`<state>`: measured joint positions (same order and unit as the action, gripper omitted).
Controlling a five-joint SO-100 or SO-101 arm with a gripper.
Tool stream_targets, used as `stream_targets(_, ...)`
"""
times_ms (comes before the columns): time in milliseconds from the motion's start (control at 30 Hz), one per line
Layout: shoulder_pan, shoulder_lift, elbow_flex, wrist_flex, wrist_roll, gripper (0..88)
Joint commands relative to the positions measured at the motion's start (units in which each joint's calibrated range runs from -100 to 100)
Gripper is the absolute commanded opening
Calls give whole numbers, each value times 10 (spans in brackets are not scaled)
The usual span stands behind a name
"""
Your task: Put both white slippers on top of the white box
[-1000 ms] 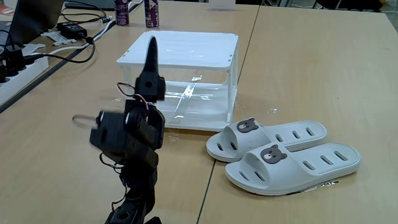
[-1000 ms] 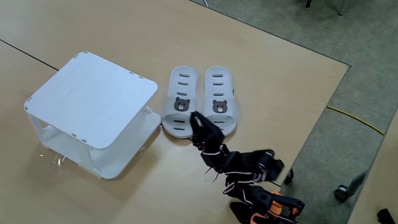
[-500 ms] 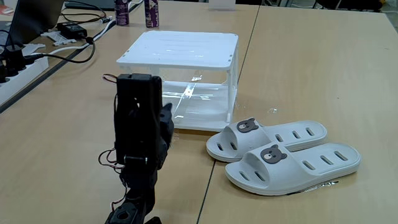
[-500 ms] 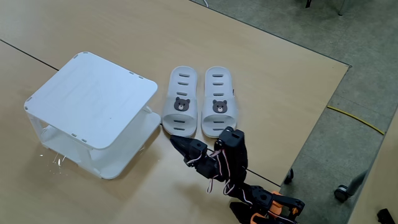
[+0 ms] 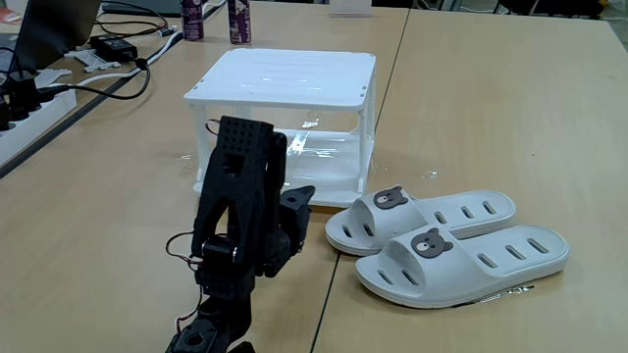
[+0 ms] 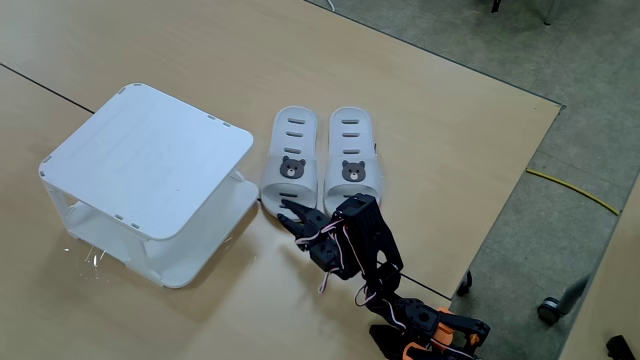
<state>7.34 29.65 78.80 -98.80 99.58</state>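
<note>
Wooden table [image 5: 471, 108], front fixed view, listed left to right.

Far left edge: a power strip [image 5: 25, 103] and black cables [image 5: 118, 59] are lying there; two dark cans [image 5: 216, 20] are standing at the far edge.

Centre-left: the black arm [image 5: 240, 211] is standing at the near edge, leaning toward the slippers. Its fingers [image 5: 297, 199] are pointing at the toe of the farther slipper; whether they are spread or pressed together cannot be told here.

Centre: the white two-tier rack [image 5: 289, 78] is sitting behind the arm, its smooth top bare.

Right: the two white bear-badge slippers [image 5: 461, 235] are lying side by side on the table, a narrow gap between them, toes toward the arm, just beside the rack's near right corner.

High fixed view: the rack [image 6: 150, 160] is sitting left, the slippers [image 6: 320, 160] centre, near the table's right edge. The fingers [image 6: 290, 213] are hovering just at the left slipper's toe, appearing slightly parted and gripping nothing.
</note>
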Motion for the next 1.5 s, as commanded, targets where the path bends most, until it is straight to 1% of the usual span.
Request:
stream_targets(0,23,14,-73,1,4,279)
stream_targets(33,32,20,-96,1,4,298)
stream_targets(100,46,32,-129,7,4,300)
stream_targets(300,99,74,-241,75,4,300)
stream_targets(567,125,131,-439,190,4,299)
stream_targets(833,135,161,-551,281,4,294)
stream_targets(967,141,150,-566,317,4,294)
stream_targets(1033,149,132,-555,322,4,294)
stream_targets(1167,151,99,-533,371,4,294)
stream_targets(1333,146,93,-552,373,4,295)
stream_targets(1467,151,133,-624,373,4,294)
